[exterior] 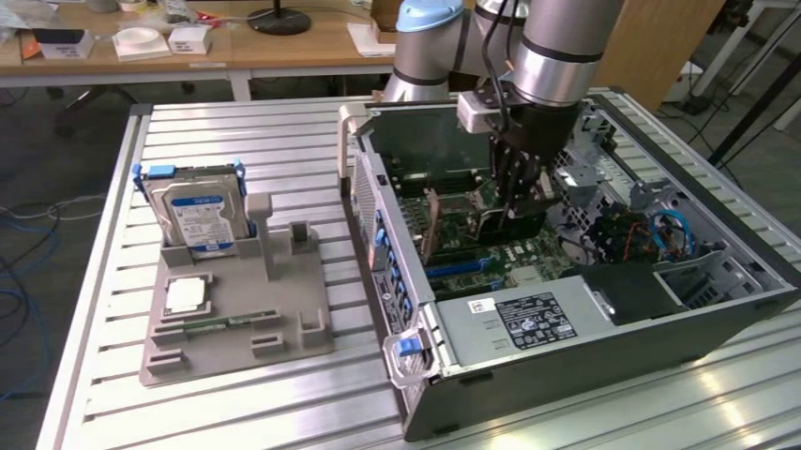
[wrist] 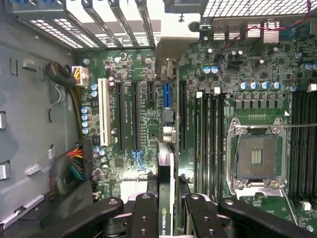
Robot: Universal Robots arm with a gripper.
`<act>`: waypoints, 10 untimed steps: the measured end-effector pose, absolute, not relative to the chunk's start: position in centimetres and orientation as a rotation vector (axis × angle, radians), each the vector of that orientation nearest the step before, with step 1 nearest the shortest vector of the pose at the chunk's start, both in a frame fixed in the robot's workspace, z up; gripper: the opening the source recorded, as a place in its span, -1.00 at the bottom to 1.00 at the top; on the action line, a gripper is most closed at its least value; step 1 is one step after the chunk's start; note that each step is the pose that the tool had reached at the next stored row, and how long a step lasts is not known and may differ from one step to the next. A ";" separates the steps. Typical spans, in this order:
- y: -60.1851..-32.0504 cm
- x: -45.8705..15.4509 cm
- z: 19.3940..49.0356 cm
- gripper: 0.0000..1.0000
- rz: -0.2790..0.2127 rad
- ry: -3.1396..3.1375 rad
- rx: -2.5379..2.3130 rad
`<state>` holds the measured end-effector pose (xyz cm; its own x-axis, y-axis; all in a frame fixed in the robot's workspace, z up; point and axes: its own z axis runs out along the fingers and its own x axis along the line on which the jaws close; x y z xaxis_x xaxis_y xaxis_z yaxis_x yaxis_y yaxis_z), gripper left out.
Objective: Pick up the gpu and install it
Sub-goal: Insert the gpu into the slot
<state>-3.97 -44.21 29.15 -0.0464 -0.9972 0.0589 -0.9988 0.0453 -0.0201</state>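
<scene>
The black, jointed metal fingers [wrist: 144,218] are drawn in against both faces of the gpu [wrist: 166,173], a thin flat card seen edge-on with a dark edge and a pale strip beside it. They hold it upright over the green, densely studded motherboard [wrist: 237,99]. The card's free end is close by a short blue slot [wrist: 167,94] and a long black slot [wrist: 182,114]; I can't tell whether it is seated.

Further along the board sits an empty square processor socket [wrist: 257,156] in a bright metal frame. All this lies within the open computer case [exterior: 564,389], a box of grey and black sheet metal resting on its side on the ribbed aluminium worktop [exterior: 250,403].

Well apart, on the exterior view's left, a grey moulded plastic fixture [exterior: 300,291] carries a boxy silver hard drive [exterior: 201,220] with a blue-white label, standing upright. A small narrow green memory stick [exterior: 225,324] stands on its long edge there too.
</scene>
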 end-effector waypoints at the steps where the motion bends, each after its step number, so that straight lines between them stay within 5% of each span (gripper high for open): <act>1: -44.2 -4.0 29.1 -0.47 0.087 -2.251 2.150; 10: -44.2 -5.0 28.7 -0.47 0.091 -2.252 2.151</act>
<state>-4.96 -44.21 28.66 -0.0466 -0.9972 0.0588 -0.9987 0.0452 -0.0243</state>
